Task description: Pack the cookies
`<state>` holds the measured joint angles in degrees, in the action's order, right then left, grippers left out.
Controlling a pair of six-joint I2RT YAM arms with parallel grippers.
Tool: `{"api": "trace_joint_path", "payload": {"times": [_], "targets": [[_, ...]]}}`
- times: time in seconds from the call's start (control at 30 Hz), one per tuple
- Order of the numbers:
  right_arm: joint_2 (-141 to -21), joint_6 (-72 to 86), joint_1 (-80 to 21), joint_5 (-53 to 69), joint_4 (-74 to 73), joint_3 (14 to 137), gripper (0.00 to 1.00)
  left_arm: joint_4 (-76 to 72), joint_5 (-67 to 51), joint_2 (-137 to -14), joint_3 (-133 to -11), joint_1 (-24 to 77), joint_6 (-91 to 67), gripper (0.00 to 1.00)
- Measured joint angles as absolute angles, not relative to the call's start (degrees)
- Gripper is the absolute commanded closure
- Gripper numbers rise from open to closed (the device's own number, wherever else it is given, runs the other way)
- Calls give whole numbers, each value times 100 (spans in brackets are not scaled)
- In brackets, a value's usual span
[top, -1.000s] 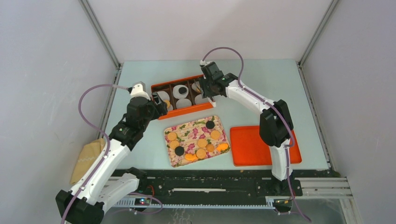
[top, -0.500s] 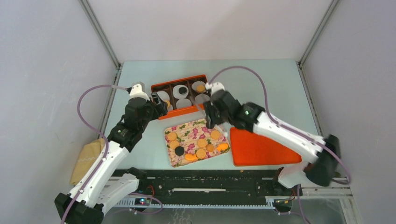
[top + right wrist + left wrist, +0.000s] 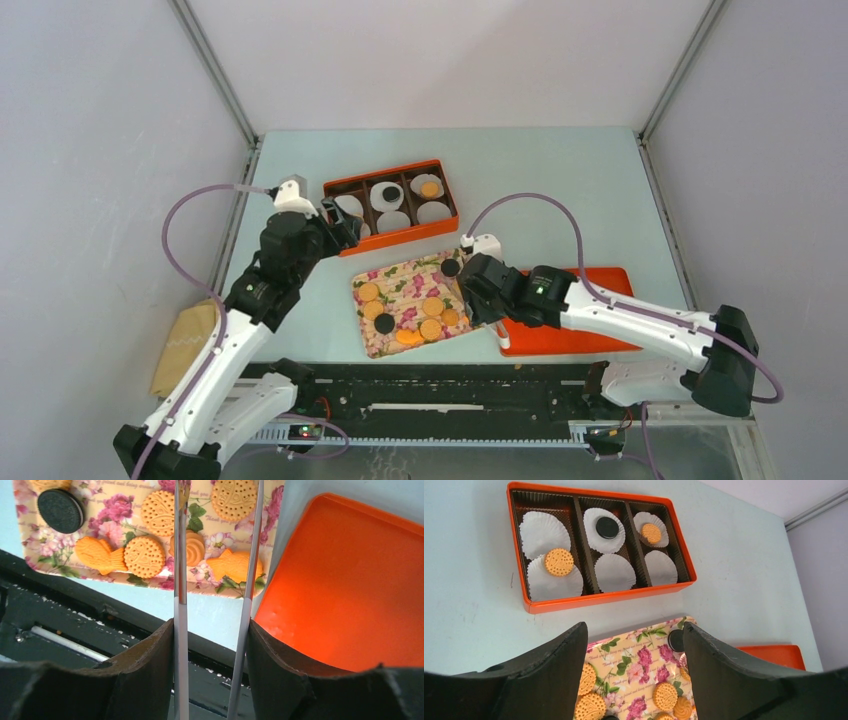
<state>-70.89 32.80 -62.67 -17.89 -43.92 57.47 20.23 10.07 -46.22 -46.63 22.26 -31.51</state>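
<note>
Golden and dark cookies (image 3: 433, 306) lie on the floral tray (image 3: 400, 276). The orange box (image 3: 394, 238) of white liners holds two golden cookies (image 3: 559, 562) (image 3: 651, 533) and a dark one (image 3: 607, 527). My left gripper (image 3: 335, 225) is open and empty, hovering by the box's left end. My right gripper (image 3: 470, 300) holds thin white tongs (image 3: 180, 580) above the tray's right end. In the right wrist view the left tong arm crosses over a swirl cookie (image 3: 191, 547), with a fish-shaped one (image 3: 235, 565) beside it. The tong tips run out of the frame.
An orange lid (image 3: 570, 315) lies right of the tray, under my right arm. A tan cloth (image 3: 185, 345) lies at the left table edge. A black rail (image 3: 450, 385) runs along the near edge. Walls close in on three sides.
My right arm swung from the box's far right compartment down to the tray's right end. A golden cookie now lies in that compartment's liner. The left arm barely moved.
</note>
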Motion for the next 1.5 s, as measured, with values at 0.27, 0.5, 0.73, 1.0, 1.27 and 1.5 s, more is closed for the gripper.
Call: {"api": "trace_joint_path", "payload": {"times": [0.27,0.5,0.73,1.0,1.27,1.5], "targets": [[-7690,3317,-6139,-1846,-4047,5636,42,2027,1033,-4357,-4663,2226,-3148,25],[-7977,3312,-5924,-1796,-3850,5478,48,2032,1033,-4348,-4663,2226,-3146,25],[-7946,3221,-5732,-1697,-3603,5478,77,2032,1033,-4351,-4663,2226,-3146,25],[-7533,3009,-5570,-1549,-3579,5655,83,2029,1033,-4351,-4663,2226,-3148,25],[-7607,2550,-4995,-1334,-3465,6877,82,2029,1138,-4504,-4663,2226,-3144,26],[-8687,2196,-4447,-1013,-2947,7430,83,2032,1225,-4694,-4663,2226,-3089,26]]}}
